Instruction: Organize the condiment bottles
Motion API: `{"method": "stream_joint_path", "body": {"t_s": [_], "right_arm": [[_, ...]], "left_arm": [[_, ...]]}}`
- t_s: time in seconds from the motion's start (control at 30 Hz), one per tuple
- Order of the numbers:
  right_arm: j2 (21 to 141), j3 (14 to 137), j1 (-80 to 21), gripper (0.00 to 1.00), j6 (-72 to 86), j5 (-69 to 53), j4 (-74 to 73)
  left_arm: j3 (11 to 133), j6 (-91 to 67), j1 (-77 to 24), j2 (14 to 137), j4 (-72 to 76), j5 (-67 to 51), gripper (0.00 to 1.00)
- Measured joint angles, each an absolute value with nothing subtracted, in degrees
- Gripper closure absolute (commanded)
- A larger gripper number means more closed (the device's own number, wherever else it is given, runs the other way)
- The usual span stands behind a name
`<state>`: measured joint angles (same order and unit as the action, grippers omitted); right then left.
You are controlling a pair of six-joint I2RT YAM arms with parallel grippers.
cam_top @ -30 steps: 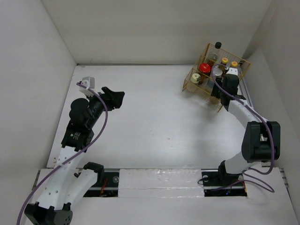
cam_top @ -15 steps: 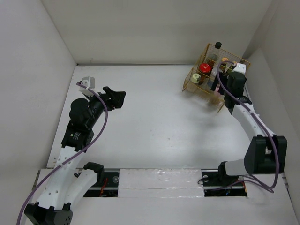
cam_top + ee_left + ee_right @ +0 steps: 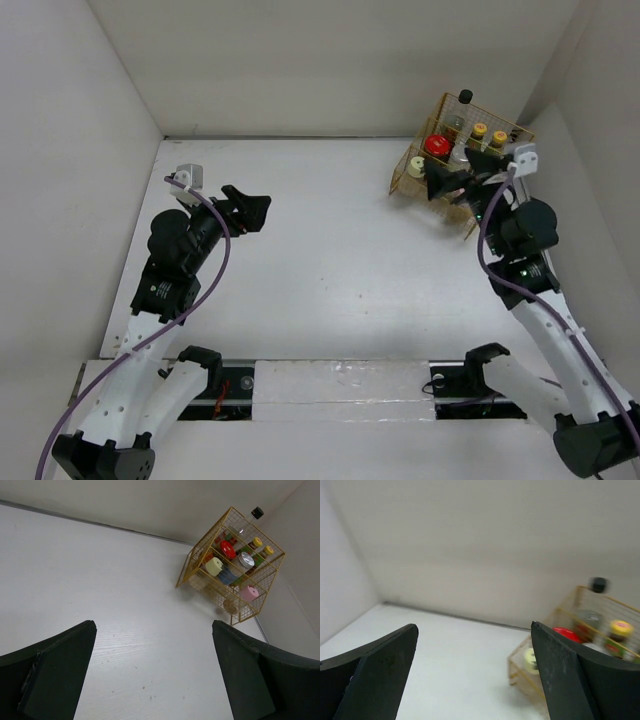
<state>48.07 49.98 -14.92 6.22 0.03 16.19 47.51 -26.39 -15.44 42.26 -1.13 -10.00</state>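
The left gripper [image 3: 154, 624] gapes wide and empty above the worktop [image 3: 340, 250]; the yellow wire basket [image 3: 203, 546] stands far ahead of it. The right gripper [image 3: 474, 626], equally spread and empty, hangs near that basket, ahead to its right, where the condiment bottles [image 3: 227, 550] sit, caps red, cream, silver, pink, yellow, black.

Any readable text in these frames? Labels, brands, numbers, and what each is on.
None can be read.
The condiment bottles in the yellow wire basket have coloured labels. They are too small to read in the top and left wrist views, and blurred in the right wrist view.
Nothing else shows legible print.
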Motion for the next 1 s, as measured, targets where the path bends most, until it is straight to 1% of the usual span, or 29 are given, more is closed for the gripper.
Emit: {"method": "stream_joint_path", "body": {"t_s": [0.1,0.3,0.37,0.53,0.63,0.8,1.0], "right_arm": [[50.7,50.7,-20.0,0.00,4.5,-6.5,16.9],[62.3,51.6,-33.2,0.00,2.6,-16.7,18.3],[68.6,51.7,-39.4,0.00,1.9,-17.8,18.4],[79.6,51.8,-48.3,0.00,0.5,-17.6,18.6],[84.4,51.8,-50.3,0.00,0.4,-17.1,19.8],[90.8,51.8,-50.6,0.00,0.9,-15.2,22.3],[92.3,51.8,-50.6,0.00,0.9,-13.1,22.8]], "left_arm": [[47.5,-26.4,-15.4,42.2,-1.1,-10.1,0.02],[47.5,-26.5,-15.4,42.2,-1.1,-10.1,0.01],[47.5,-26.6,-15.4,42.2,-1.1,-10.1,0.01],[47.5,-26.9,-15.4,42.2,-1.1,-10.1,0.01],[47.5,-26.9,-15.4,42.2,-1.1,-10.1,0.01],[47.5,-27.3,-15.4,42.2,-1.0,-10.7,0.01],[47.5,-27.6,-15.4,42.3,-0.5,-11.4,0.01]]}}
